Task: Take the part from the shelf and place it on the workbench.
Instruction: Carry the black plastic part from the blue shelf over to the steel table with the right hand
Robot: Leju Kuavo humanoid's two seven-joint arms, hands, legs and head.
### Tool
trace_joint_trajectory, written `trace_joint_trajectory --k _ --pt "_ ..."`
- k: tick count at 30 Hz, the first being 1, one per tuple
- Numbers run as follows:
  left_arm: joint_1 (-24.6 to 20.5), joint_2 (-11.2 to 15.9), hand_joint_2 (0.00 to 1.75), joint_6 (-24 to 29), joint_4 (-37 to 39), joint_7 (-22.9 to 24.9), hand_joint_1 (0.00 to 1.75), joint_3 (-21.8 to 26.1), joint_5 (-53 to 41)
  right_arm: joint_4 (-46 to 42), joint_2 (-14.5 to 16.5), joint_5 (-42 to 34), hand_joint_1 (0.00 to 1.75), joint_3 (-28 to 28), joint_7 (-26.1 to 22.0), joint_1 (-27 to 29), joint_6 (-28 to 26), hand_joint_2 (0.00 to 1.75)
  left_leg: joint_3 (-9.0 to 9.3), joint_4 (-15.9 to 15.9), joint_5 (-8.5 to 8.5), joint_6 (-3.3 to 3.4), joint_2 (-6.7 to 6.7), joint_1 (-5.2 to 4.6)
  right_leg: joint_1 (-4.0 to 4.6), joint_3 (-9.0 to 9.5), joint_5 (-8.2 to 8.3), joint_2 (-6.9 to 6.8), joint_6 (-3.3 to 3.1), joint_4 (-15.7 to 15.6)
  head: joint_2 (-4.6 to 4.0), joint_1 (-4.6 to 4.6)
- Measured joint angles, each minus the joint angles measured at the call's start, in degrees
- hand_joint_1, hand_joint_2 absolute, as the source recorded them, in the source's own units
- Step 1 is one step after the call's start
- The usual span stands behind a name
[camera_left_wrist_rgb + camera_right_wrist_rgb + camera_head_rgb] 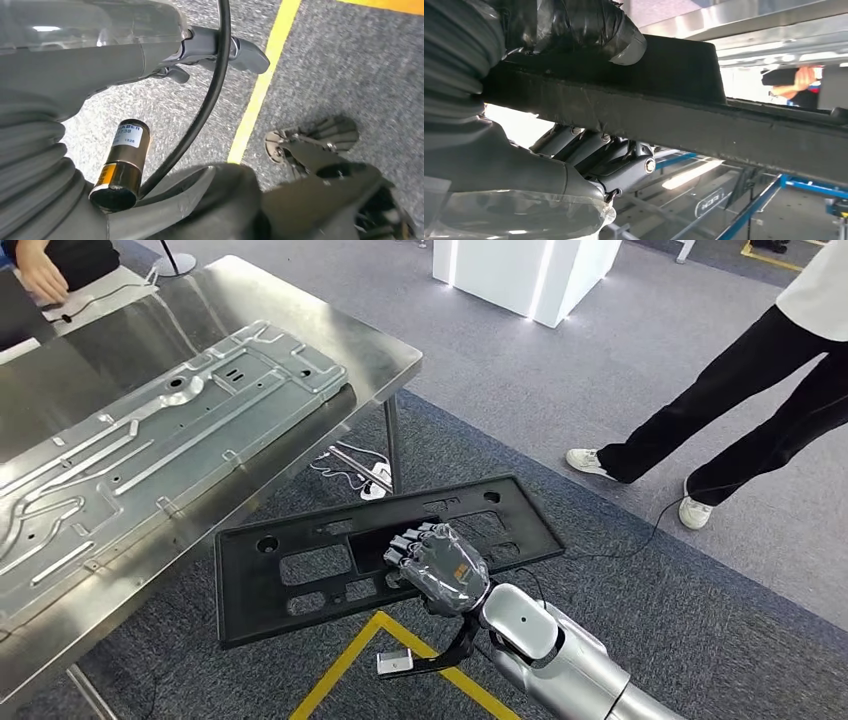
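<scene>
Black part (300,570) clamped in right hand (437,565) fingers (589,147).

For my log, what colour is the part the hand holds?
Black part, clearest in the head view.

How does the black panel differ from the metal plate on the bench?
The black panel is matte black; the metal plate is shiny silver. The right hand holds the panel off the bench, below the workbench edge; the plate lies flat on top. The panel looks shorter than the plate. Both are flat, elongated parts with cut-outs and holes.
</scene>
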Motion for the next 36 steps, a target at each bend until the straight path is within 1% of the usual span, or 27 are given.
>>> trace_joint_trajectory --k 2,4,5,6,7,9,10,11,12,13,14,16,18,19,20,21,22,24,26,27,29,30,31,33,34,35,36 --pt "-0.09 -0.03 1.75 -0.02 0.00 0.02 0.00 -0.01 -0.01 0.03 0.04 -0.07 1.66 0.18 0.00 -0.03 -0.01 1.75 0.19 -0.23 0.14 0.64 -0.96 0.17 -0.27 -2.45 -2.86 3.01 0.34 5.16 0.00 0.02" --pt "-0.19 -0.03 1.75 -0.04 0.00 0.04 0.00 -0.02 -0.02 0.16 -0.01 -0.14 1.66 0.54 0.00 0.17 -0.01 1.75 0.17 -0.13 0.08 0.96 -2.15 0.08 -0.24 -6.46 -5.70 4.42 0.39 12.64 0.00 0.02" --pt "-0.15 -0.03 1.75 -0.06 0.00 0.07 0.00 -0.02 -0.03 0.24 -0.04 -0.17 1.66 0.79 0.00 0.31 0.00 1.75 0.18 -0.04 0.03 1.01 -2.86 0.02 -0.22 -7.85 -5.89 4.62 0.37 14.84 0.00 0.02" --pt "-0.08 -0.03 1.75 -0.06 0.00 0.09 0.00 -0.02 -0.05 0.29 -0.06 -0.22 1.66 1.03 -0.01 0.40 0.01 1.75 0.20 0.08 -0.03 1.01 -3.62 -0.02 -0.20 -8.30 -4.92 4.74 0.29 14.93 0.00 0.02" --pt "-0.02 -0.03 1.75 -0.06 0.00 0.11 0.00 -0.02 -0.09 0.32 -0.06 -0.27 1.66 1.25 -0.03 0.44 0.00 1.75 0.24 0.22 -0.10 0.96 -4.38 -0.04 -0.21 -7.66 -2.97 4.94 0.12 12.78 0.00 0.02" --pt "-0.01 -0.07 1.75 -0.05 0.00 0.12 0.00 -0.03 -0.16 0.36 -0.06 -0.37 1.66 1.58 -0.06 0.45 -0.02 1.75 0.19 0.50 -0.27 0.71 -5.76 -0.07 -0.25 -4.66 1.22 6.85 -0.35 5.19 0.00 0.02" --pt "-0.03 -0.10 1.75 -0.05 0.00 0.11 0.00 -0.03 -0.19 0.39 -0.05 -0.43 1.66 1.76 -0.07 0.45 -0.04 1.75 0.08 0.63 -0.33 0.53 -6.42 -0.06 -0.28 -3.44 2.35 7.81 -0.47 2.24 0.00 0.02" --pt "-0.02 -0.11 1.75 -0.05 0.00 0.11 0.00 -0.04 -0.19 0.44 -0.04 -0.48 1.66 1.93 -0.08 0.44 -0.05 1.75 -0.08 0.68 -0.35 0.27 -6.95 0.00 -0.23 -2.74 2.75 8.53 -0.54 0.50 0.00 0.02" --pt "0.04 -0.13 1.75 -0.04 0.00 0.10 0.00 -0.04 -0.16 0.48 -0.01 -0.52 1.66 2.10 -0.09 0.42 -0.05 1.75 -0.22 0.65 -0.31 -0.06 -7.48 0.07 -0.15 -2.50 2.55 8.57 -0.60 0.01 0.00 0.01" --pt "0.13 -0.10 1.75 -0.02 0.00 0.10 0.00 -0.05 -0.11 0.50 0.08 -0.54 1.66 2.25 -0.10 0.38 -0.06 1.75 -0.38 0.53 -0.23 -0.44 -8.05 0.13 -0.17 -2.37 2.65 8.03 -0.73 -0.24 0.00 0.01" --pt "0.24 -0.02 1.75 0.00 0.01 0.10 0.00 -0.05 -0.07 0.51 0.22 -0.55 1.66 2.34 -0.11 0.33 -0.06 1.75 -0.48 0.56 -0.29 -0.77 -8.02 0.18 -0.25 -2.16 2.77 7.46 -1.00 -0.52 0.00 0.00" --pt "0.30 0.14 1.75 0.03 0.03 0.10 0.00 -0.06 -0.02 0.51 0.57 -0.66 1.66 2.44 -0.08 0.22 -0.06 1.75 -1.52 2.78 -1.80 -1.32 -5.81 -0.02 -0.54 -1.68 3.00 6.20 -1.68 -1.19 0.00 -0.10" --pt "0.15 0.19 1.75 0.06 0.04 0.10 0.00 -0.06 -0.02 0.55 0.73 -0.78 1.66 2.53 -0.04 0.23 -0.06 1.75 -4.58 9.27 -5.18 -1.80 -2.76 0.03 -0.44 -1.39 2.93 4.74 -2.14 -1.45 0.00 -0.19" --pt "0.08 0.20 1.75 0.08 0.04 0.10 0.00 -0.06 -0.02 0.61 0.73 -0.80 1.66 2.59 -0.04 0.25 -0.06 1.75 -6.45 12.94 -6.64 -2.07 -2.08 0.18 -0.35 -1.33 2.83 3.95 -2.22 -1.43 0.00 -0.18" --pt "0.07 0.21 1.75 0.09 0.04 0.10 0.00 -0.06 -0.02 0.67 0.73 -0.82 1.66 2.67 -0.04 0.29 -0.06 1.75 -7.77 15.44 -7.27 -2.30 -1.75 0.32 -0.28 -1.29 2.71 3.21 -2.25 -1.40 0.00 -0.17" --pt "0.11 0.22 1.75 0.10 0.05 0.10 0.00 -0.06 -0.02 0.72 0.73 -0.83 1.66 2.74 -0.04 0.31 -0.06 1.75 -8.10 15.92 -6.82 -2.49 -1.53 0.47 -0.26 -1.21 2.59 2.53 -2.21 -1.37 0.00 -0.18" --pt "0.18 0.27 1.75 0.10 0.05 0.10 0.00 -0.07 -0.02 0.74 0.73 -0.83 1.66 2.81 -0.04 0.31 -0.06 1.75 -7.21 14.10 -5.36 -2.62 -1.18 0.59 -0.27 -1.07 2.43 1.91 -2.11 -1.34 0.00 -0.19" --pt "0.26 0.34 1.75 0.10 0.07 0.10 0.00 -0.08 -0.02 0.75 0.73 -0.84 1.66 2.87 -0.04 0.30 -0.06 1.75 -3.14 6.29 -1.68 -2.53 0.84 0.56 -0.19 -0.62 1.97 0.78 -1.69 -1.19 0.00 -0.19" --pt "0.14 0.37 1.75 0.10 0.06 0.09 0.00 -0.08 -0.02 0.75 0.74 -0.84 1.66 2.90 -0.04 0.23 -0.06 1.75 -0.49 1.08 -0.06 -1.83 2.41 0.24 0.13 -0.29 1.56 -0.15 -1.14 -1.04 0.00 -0.13" --pt "0.10 0.37 1.75 0.10 0.05 0.09 0.00 -0.08 -0.02 0.74 0.74 -0.85 1.66 2.92 -0.04 0.20 -0.06 1.75 -0.30 0.53 -0.20 -1.39 2.46 0.02 0.30 -0.17 1.47 -0.58 -0.84 -1.07 0.00 -0.11" --pt "0.17 0.37 1.75 0.10 0.06 0.09 0.00 -0.08 -0.02 0.73 0.81 -0.86 1.66 2.97 -0.04 0.16 -0.07 1.75 -0.28 0.28 0.01 -0.60 1.20 0.03 0.29 0.10 1.26 -1.25 -0.19 -1.17 0.00 -0.10" --pt "0.22 0.34 1.75 0.10 0.06 0.10 0.00 -0.08 -0.02 0.72 0.85 -0.86 1.66 2.99 -0.04 0.15 -0.07 1.75 -0.15 0.05 0.13 -0.26 0.65 0.11 0.15 0.12 0.89 -0.65 0.17 -0.87 0.00 -0.10" --pt "0.23 0.32 1.75 0.10 0.05 0.10 0.00 -0.08 -0.01 0.70 0.89 -0.90 1.66 3.01 -0.04 0.13 -0.09 1.75 -0.01 -0.17 0.28 0.12 0.14 0.25 -0.02 -0.31 -0.02 0.53 0.43 0.33 0.00 -0.10" --pt "0.12 0.28 1.75 0.10 0.04 0.10 0.00 -0.08 0.00 0.77 0.86 -0.96 1.66 3.03 -0.04 0.22 -0.11 1.75 0.10 -0.36 0.40 0.65 -0.95 0.36 -0.25 -3.09 -3.33 3.48 0.70 6.41 0.00 -0.08" --pt "0.07 0.28 1.75 0.10 0.04 0.10 0.00 -0.08 0.01 0.85 0.81 -0.99 1.66 3.06 -0.04 0.34 -0.11 1.75 0.08 -0.31 0.39 0.82 -1.58 0.33 -0.26 -5.14 -5.08 4.24 0.75 10.51 0.00 -0.08" --pt "0.06 0.28 1.75 0.10 0.05 0.10 0.00 -0.08 0.01 0.97 0.75 -0.99 1.66 3.09 -0.04 0.49 -0.11 1.75 0.08 -0.24 0.36 0.89 -2.29 0.28 -0.25 -6.94 -6.09 4.56 0.79 13.86 0.00 -0.08" --pt "0.11 0.28 1.75 0.10 0.05 0.10 0.00 -0.08 0.01 1.06 0.71 -0.99 1.66 3.12 -0.04 0.61 -0.10 1.75 0.08 -0.14 0.33 0.90 -3.04 0.24 -0.25 -7.95 -5.98 4.70 0.78 15.42 0.00 -0.09"
